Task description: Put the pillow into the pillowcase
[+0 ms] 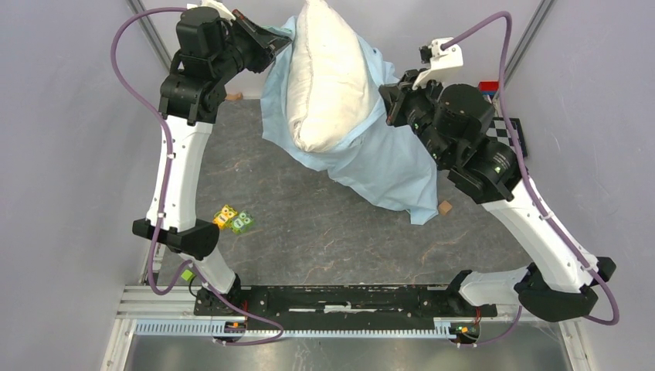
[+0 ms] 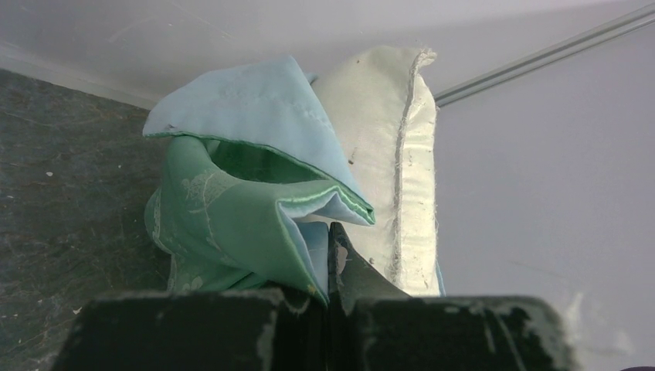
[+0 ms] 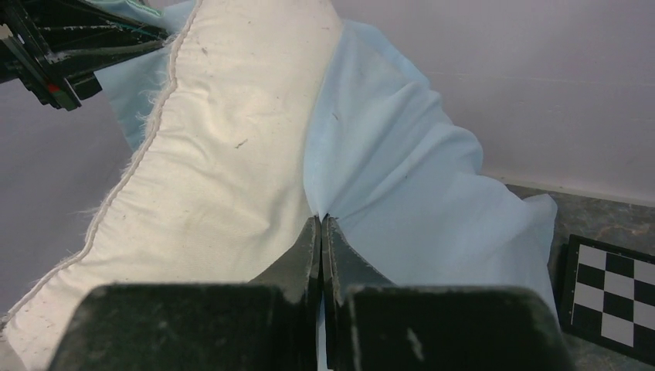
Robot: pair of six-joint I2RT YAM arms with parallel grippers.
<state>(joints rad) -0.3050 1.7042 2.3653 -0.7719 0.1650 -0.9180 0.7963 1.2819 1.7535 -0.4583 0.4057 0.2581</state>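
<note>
Left pincer [image 2: 330, 230] is clamped tight on the hem of the pillowcase [image 1: 386, 166], with a fold of blue outer face and mint-green inner face bunched between its jaws. Right pincer [image 3: 320, 222] is closed too, nipping the blue cloth just where it meets the pillow [image 1: 328, 77]; creases fan out from its tips.

In the top view the left arm [image 1: 181, 170] climbs from its base at 7 o'clock straight toward 11 o'clock. There its black wrist turns toward 3 o'clock to reach the cloth. The right arm [image 1: 533, 216] starts at 5 o'clock, swings out to 4 o'clock, then leans back toward 10 o'clock, its wrist meeting the bundle at 1 o'clock.

The table [image 1: 309, 232] is dark grey, mottled and scuffed, with pale lilac-grey walls [image 1: 69, 154] around it and a metal rail [image 1: 309, 326] along the near edge.

The pillowcase is held up at 12 o'clock and drapes toward 4 o'clock, where its lower end lies on the table. The pillow stands on end between the two pincers, mostly bare. Blue cloth wraps behind it and along both sides; how deep it sits I cannot tell.

A checkerboard card [image 1: 516, 137] lies at 2 o'clock, partly under the right arm. Two small printed blocks [image 1: 225, 216], yellow and green, sit at 8 o'clock. A tiny brown cube [image 1: 446, 207] sits at 3 o'clock, just beside the pillowcase's corner.
</note>
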